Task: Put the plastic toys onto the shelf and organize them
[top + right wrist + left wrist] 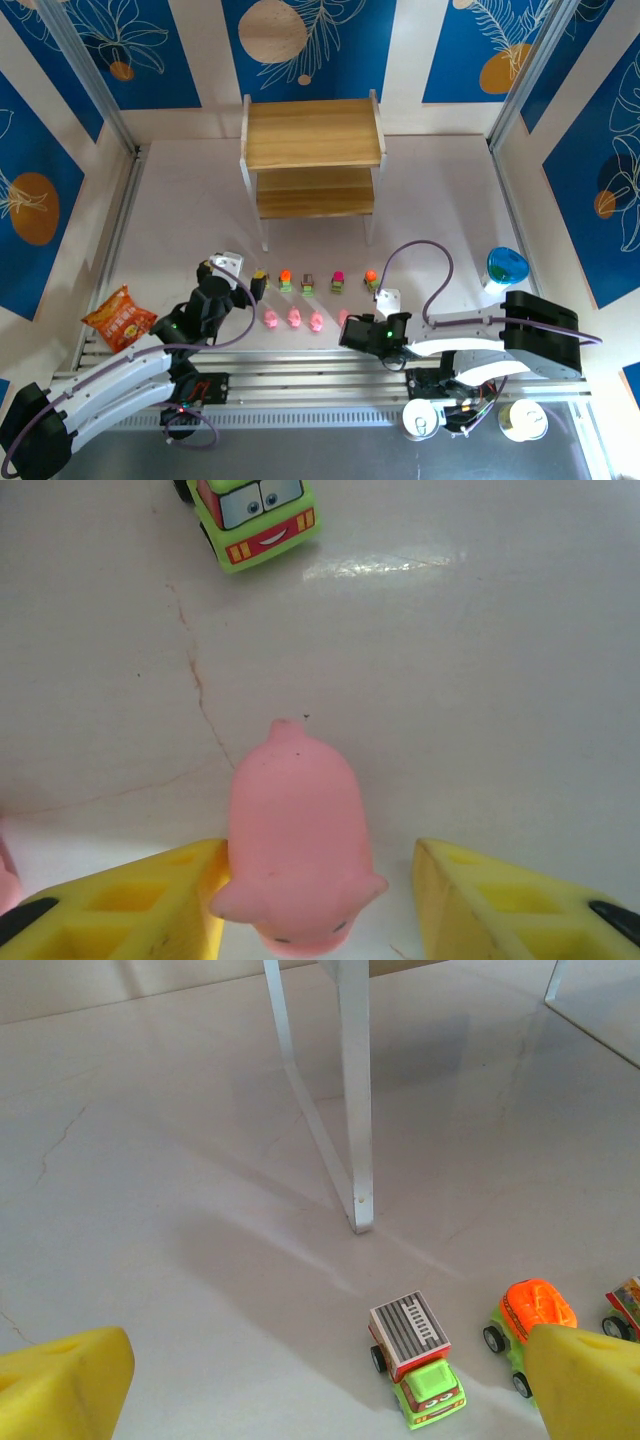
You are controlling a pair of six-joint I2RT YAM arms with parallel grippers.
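Observation:
The two-tier wooden shelf point(312, 150) stands at the back of the table, and its white leg point(355, 1110) rises ahead of my left gripper. Five small trucks sit in a row in front of it, from a grey-topped one point(259, 275) to an orange-topped one point(371, 277). Pink pigs point(294, 319) line up nearer the arms. My left gripper point(325, 1390) is open and well above the table, with the grey ladder-top truck point(415, 1360) seen just inside its right finger. My right gripper point(315, 900) straddles one pink pig point(295, 830). Its left finger point(120, 900) touches the pig, while a gap remains at the right finger.
An orange snack bag point(118, 317) lies at the near left. A blue cup point(505, 268) stands at the right. An orange-topped truck point(530, 1315) sits beyond my left gripper's right finger. A green truck front point(255, 520) faces my right gripper. Hairline cracks run across the table top.

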